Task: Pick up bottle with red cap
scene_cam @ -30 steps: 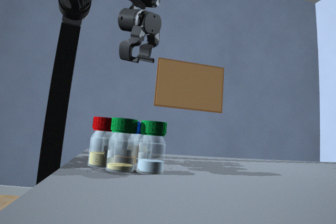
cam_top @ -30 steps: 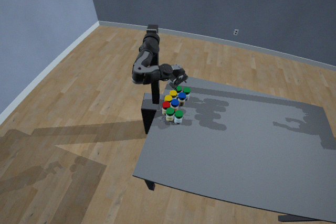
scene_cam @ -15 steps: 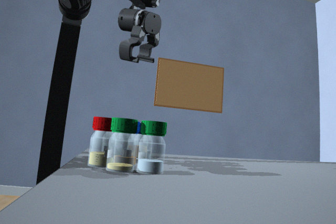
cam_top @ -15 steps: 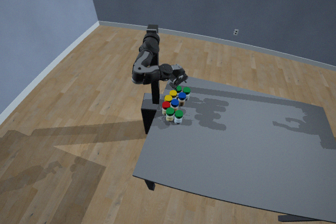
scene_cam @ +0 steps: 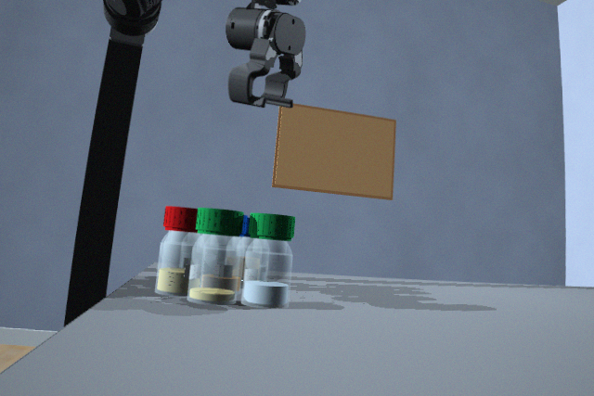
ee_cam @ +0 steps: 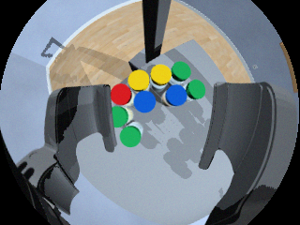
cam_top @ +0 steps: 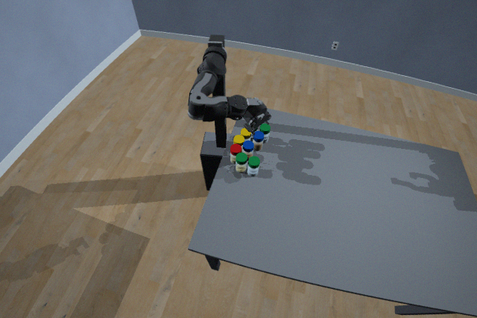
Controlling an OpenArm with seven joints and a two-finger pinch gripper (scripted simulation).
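Note:
The bottle with the red cap (cam_top: pixel 235 152) stands upright at the left edge of a tight cluster of clear bottles near the table's corner. It also shows in the exterior view (scene_cam: pixel 177 249) and in the wrist view (ee_cam: pixel 122 94). My gripper (scene_cam: pixel 261 100) hangs high above the cluster, fingers partly open with nothing between them. In the top view my gripper (cam_top: pixel 257 121) is over the far end of the cluster. In the wrist view the fingers frame the cluster from above.
Around the red-capped bottle stand two yellow-capped bottles (ee_cam: pixel 138 79) (ee_cam: pixel 160 74), two blue-capped ones (ee_cam: pixel 144 101) (ee_cam: pixel 176 94) and several green-capped ones (scene_cam: pixel 218 257) (scene_cam: pixel 269 260). The arm's black post (cam_top: pixel 220 129) rises just behind the cluster. The table edge is close on the left.

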